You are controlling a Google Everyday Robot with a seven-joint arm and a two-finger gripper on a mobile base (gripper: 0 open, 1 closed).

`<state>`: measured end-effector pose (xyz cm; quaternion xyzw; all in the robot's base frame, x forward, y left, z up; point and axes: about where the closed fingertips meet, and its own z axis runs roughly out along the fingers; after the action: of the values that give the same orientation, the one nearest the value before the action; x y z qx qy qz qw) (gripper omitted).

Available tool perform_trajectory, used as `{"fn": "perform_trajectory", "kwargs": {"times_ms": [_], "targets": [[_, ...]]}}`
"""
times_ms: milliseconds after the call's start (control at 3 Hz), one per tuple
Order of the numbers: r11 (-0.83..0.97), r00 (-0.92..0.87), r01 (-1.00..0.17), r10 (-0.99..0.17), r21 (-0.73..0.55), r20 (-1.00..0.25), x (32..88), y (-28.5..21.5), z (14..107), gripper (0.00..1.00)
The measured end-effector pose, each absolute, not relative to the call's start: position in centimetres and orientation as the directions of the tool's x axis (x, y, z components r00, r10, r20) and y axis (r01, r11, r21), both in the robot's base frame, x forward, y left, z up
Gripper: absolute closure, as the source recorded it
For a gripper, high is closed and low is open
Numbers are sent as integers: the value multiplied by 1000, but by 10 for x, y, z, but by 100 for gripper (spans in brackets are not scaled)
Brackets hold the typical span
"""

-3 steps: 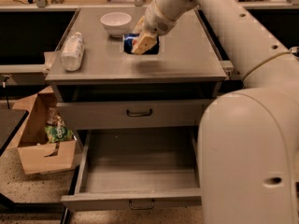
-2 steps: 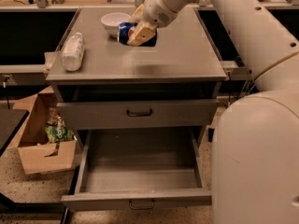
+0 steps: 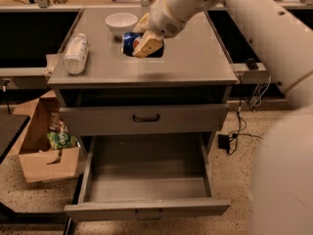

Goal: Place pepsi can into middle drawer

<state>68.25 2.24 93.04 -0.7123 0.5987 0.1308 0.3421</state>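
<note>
The gripper is clamped on the pepsi can, which is blue with a silver end and turned sideways, just beside the white bowl. Well below the bowl, the middle drawer stands open, its bare grey floor exposed.

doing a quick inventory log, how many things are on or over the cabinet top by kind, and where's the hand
cans: 1, the pepsi can, gripped by the hand beside the bowl
bowls: 1, the white bowl
bottles: 1, the clear plastic bottle, lying on its side at the left of the cabinet top
total: 3
</note>
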Motion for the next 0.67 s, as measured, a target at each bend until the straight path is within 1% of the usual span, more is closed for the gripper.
{"fn": "perform_trajectory", "kwargs": {"times_ms": [333, 667], "targets": [[-22, 296, -907, -745, -422, -598, 631, 17, 966, 100], [-19, 268, -926, -736, -376, -622, 574, 17, 945, 100]]}}
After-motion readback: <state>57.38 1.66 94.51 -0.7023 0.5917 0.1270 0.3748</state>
